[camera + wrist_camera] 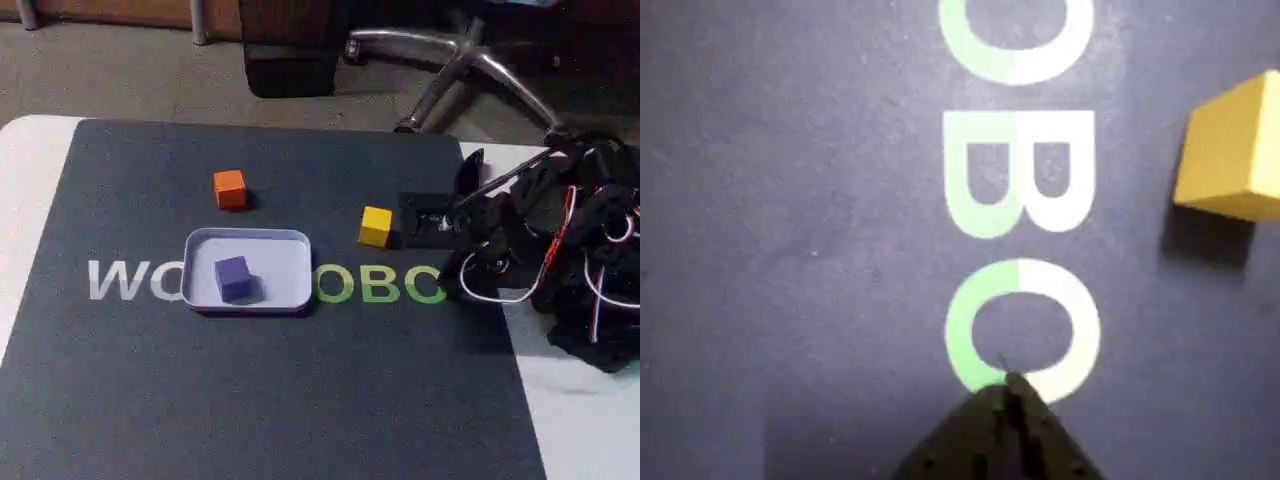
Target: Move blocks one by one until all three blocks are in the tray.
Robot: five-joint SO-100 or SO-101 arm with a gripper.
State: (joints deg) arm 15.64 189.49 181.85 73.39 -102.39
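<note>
The pale lavender tray [290,250] lies on the dark mat and holds the purple block [233,277]. Behind the tray, the orange block [230,189] sits on the mat. To the tray's right stands the yellow block [376,226], which the wrist view catches at its right edge [1230,155]. My gripper [408,228] hovers just right of the yellow block without touching it. In the wrist view the gripper [1010,388] comes to a closed point over the mat's letter C, shut with nothing in it.
A dark mat [250,400] with white and green lettering covers most of the white table [30,170]. The arm's base and cables [590,270] crowd the right edge. An office chair base [470,60] stands on the floor behind.
</note>
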